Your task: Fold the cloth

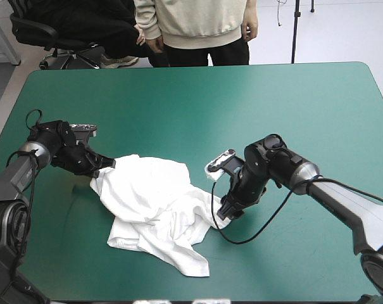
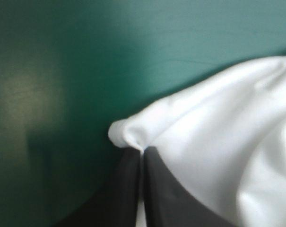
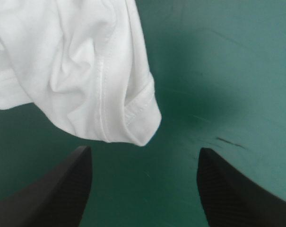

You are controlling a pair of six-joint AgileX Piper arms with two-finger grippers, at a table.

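T-shirt (image 1: 154, 209) is seen as a crumpled heap toward the near edge of the teal-green cover (image 1: 197, 101); no fold made. One edge is clamped by the left gripper (image 2: 142, 152). The right gripper (image 3: 143, 151) is held open at a hemmed end. Spreading is judged outstanding.

We see the T-shirt (image 1: 154, 206) — white, crumpled, partly spread — lying toward seven o'clock of the teal-green cover (image 1: 197, 101) middle.

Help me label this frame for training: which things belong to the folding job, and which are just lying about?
In the job:
T-shirt
left gripper, shut on its edge
right gripper, open beside a hem

Lying about:
teal-green table cover, nothing more to list
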